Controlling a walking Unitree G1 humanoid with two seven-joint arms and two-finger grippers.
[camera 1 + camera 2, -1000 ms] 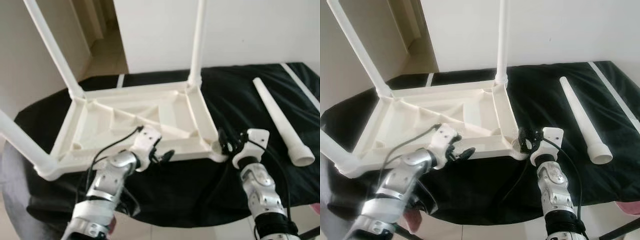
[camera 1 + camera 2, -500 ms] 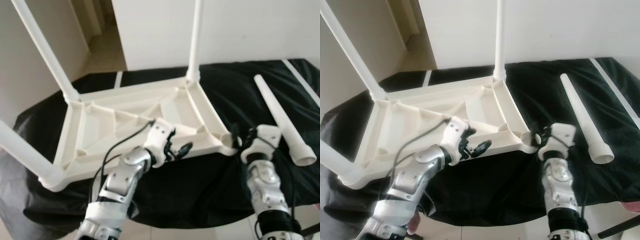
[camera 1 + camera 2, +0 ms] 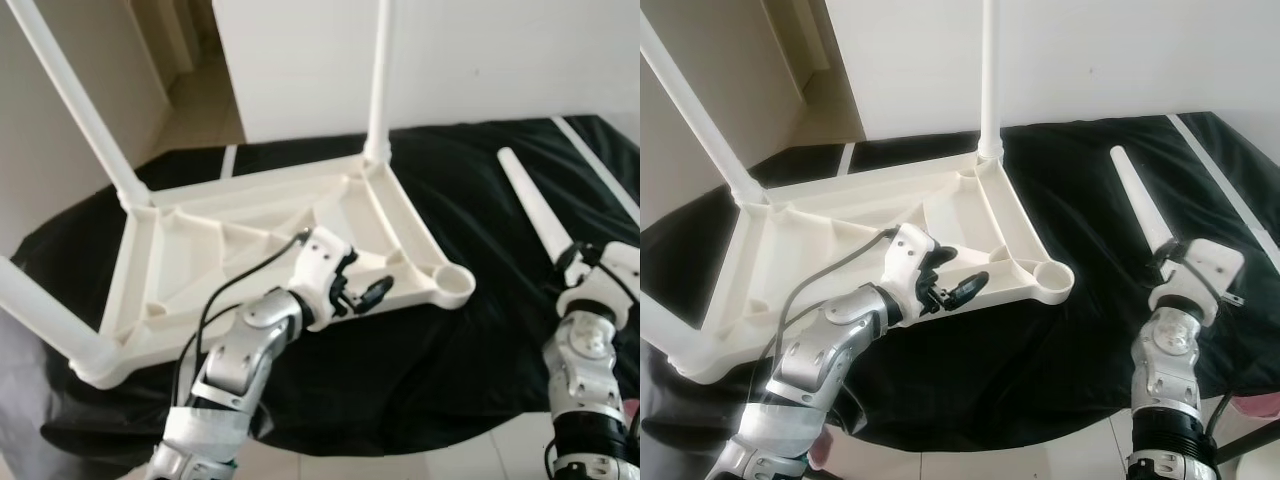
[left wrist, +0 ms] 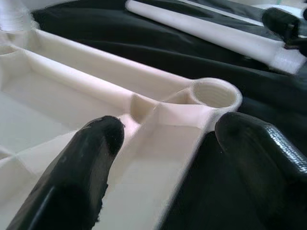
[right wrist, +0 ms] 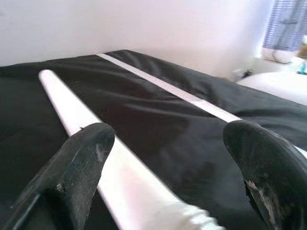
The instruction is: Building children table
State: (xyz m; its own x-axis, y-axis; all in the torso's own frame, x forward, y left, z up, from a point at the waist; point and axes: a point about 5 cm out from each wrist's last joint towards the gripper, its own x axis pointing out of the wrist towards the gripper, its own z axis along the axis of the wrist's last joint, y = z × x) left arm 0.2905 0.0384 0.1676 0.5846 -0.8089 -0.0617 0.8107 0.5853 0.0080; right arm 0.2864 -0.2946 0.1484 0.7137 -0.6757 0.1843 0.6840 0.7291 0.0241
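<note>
Right gripper moved to loose leg, wrist view shows threaded end

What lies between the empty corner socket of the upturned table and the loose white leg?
Only bare black cloth lies between the empty socket and the loose leg, as the left eye view shows.

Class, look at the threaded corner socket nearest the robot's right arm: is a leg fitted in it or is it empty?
Empty. The socket is an open ring with bare threads inside, and the loose leg lies apart on the black cloth.
</note>
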